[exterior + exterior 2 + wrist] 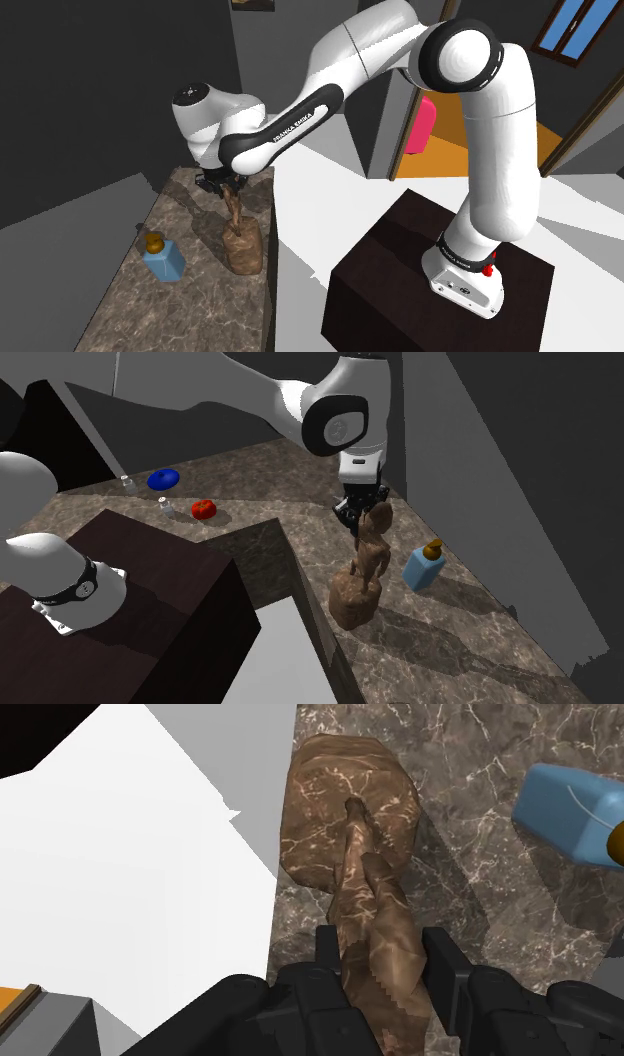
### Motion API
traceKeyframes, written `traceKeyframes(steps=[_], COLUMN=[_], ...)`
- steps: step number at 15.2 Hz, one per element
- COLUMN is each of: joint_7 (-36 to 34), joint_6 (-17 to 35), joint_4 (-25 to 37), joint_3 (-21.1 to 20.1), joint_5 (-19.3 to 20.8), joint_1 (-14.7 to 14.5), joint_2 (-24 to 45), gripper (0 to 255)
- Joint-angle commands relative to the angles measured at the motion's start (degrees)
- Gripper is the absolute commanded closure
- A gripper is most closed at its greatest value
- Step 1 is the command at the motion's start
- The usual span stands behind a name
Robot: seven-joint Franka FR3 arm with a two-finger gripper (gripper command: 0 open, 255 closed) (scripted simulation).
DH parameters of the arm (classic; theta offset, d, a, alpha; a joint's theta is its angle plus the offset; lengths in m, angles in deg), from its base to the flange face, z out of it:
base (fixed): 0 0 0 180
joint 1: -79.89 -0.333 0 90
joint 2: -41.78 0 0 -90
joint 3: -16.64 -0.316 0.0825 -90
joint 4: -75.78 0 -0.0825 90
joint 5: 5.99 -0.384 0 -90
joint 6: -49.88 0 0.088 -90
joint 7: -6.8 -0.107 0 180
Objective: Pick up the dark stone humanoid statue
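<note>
Statue [362, 567], one, brown, upright on counter [480, 642]; gripper [362, 512] clamped on its top; one blue bottle [422, 569] near.

The statue [372, 904] is pale-veined brown, the bottle [421, 570] blue, the counter [200, 300] marbled grey-brown.

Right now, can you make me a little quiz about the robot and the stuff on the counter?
1. True or false: the gripper has its two fingers on either side of the top of the brown statue.
2. Which thing stands closest to the statue? A) the blue bottle B) the red thing C) the blue disc
3. Fill in the gap: the statue's base sits on the marbled ______.

Key: 1 true, the fingers clasp the statue's upper part. 2 A, the bottle stands right beside the statue and the other two lie far along the top. 3 counter.
</note>
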Motion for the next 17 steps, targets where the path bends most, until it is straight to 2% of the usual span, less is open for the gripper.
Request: traceKeyframes(steps=[1, 17], joint_7=[0.3, 4.2], joint_6=[-0.5, -8.3], joint_4=[0.2, 4.8], joint_3=[-0.2, -2.4], joint_5=[-0.3, -4.5], joint_1=[0.1, 1.1], joint_2=[-0.3, -4.8], gripper=[255, 255])
